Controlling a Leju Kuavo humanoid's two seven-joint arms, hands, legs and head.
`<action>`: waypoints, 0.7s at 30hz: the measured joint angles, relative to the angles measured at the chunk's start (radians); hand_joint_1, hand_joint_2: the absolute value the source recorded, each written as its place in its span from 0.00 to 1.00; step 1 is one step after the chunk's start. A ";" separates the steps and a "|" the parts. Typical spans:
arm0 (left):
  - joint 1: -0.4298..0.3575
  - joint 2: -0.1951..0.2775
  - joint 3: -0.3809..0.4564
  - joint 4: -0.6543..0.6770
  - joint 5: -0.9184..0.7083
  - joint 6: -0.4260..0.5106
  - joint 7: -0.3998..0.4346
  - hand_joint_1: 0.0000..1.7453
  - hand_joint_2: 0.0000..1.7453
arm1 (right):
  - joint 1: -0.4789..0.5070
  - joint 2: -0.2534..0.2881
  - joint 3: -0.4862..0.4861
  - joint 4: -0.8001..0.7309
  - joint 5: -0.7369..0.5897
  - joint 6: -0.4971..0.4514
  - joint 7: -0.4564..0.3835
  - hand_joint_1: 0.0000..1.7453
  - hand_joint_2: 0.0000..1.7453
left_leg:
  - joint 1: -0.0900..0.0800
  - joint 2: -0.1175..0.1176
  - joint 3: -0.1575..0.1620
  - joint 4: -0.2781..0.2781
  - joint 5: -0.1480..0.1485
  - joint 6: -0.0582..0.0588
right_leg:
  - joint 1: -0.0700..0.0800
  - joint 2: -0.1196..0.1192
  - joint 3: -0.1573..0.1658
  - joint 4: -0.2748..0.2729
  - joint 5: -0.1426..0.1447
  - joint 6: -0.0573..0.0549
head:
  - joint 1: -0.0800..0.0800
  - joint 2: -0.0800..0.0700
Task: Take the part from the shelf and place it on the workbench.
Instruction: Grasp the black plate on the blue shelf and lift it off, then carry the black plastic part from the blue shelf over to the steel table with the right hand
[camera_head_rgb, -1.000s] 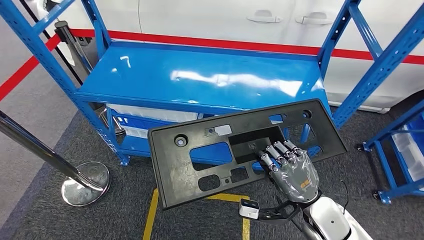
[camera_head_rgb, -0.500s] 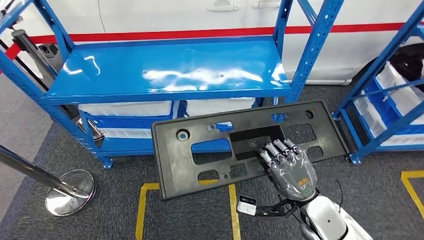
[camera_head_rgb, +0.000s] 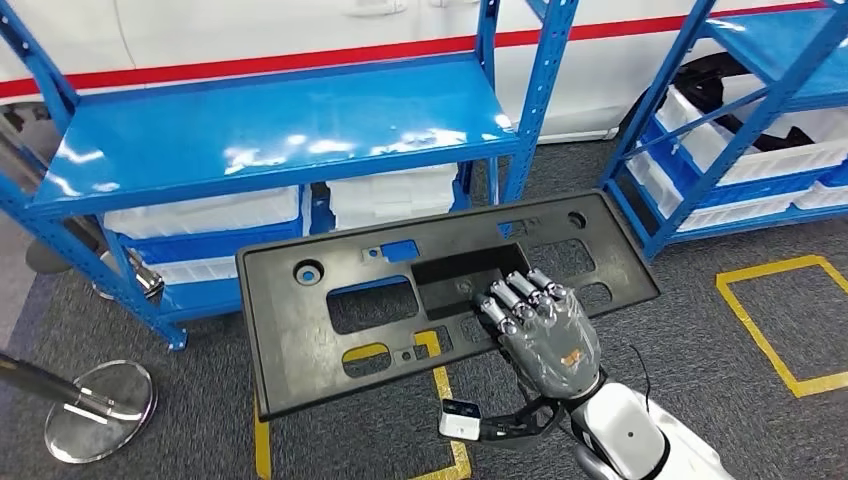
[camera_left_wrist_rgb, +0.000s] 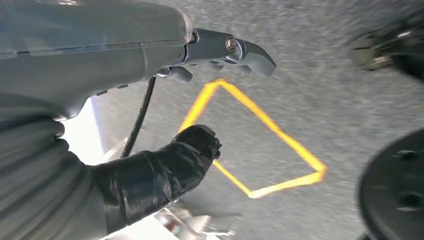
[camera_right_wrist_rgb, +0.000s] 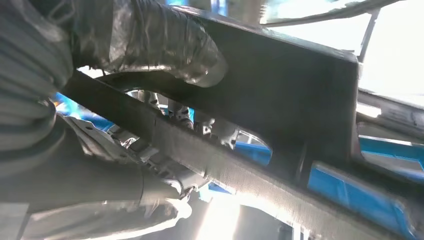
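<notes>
Flat black plastic panel w/ cut-outs (camera_head_rgb: 400, 300) held tilted above grey carpet floor (camera_head_rgb: 700, 340), near side of blue metal shelf rack (camera_head_rgb: 260, 140). Right hand (camera_head_rgb: 540, 325) grips its near edge, fingers curled over top. Left hand (camera_left_wrist_rgb: 200, 60) hangs, fingers apart, holding nothing.
</notes>
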 joint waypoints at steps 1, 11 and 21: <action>0.000 0.000 0.003 0.000 -0.007 -0.001 0.001 0.00 1.00 | -0.001 0.000 0.006 0.000 -0.001 0.000 0.000 1.00 1.00 | -0.001 0.015 -0.018 0.007 0.008 0.000 | -0.002 -0.004 -0.001 0.050 -0.005 0.003 | 0.000 0.000; -0.018 0.002 0.030 0.000 -0.040 -0.006 0.004 0.00 1.00 | -0.036 0.000 0.043 -0.001 -0.015 0.007 0.000 1.00 1.00 | -0.004 0.079 -0.104 0.068 0.031 -0.041 | 0.015 -0.057 0.212 -0.228 0.045 -0.049 | -0.001 0.000; -0.019 0.003 0.049 0.000 -0.076 -0.004 0.007 0.00 1.00 | -0.048 0.008 0.058 -0.001 0.002 0.021 0.016 1.00 1.00 | 0.000 -0.070 0.013 0.104 -0.058 -0.033 | 0.018 0.059 0.059 -0.219 0.175 -0.054 | -0.001 0.000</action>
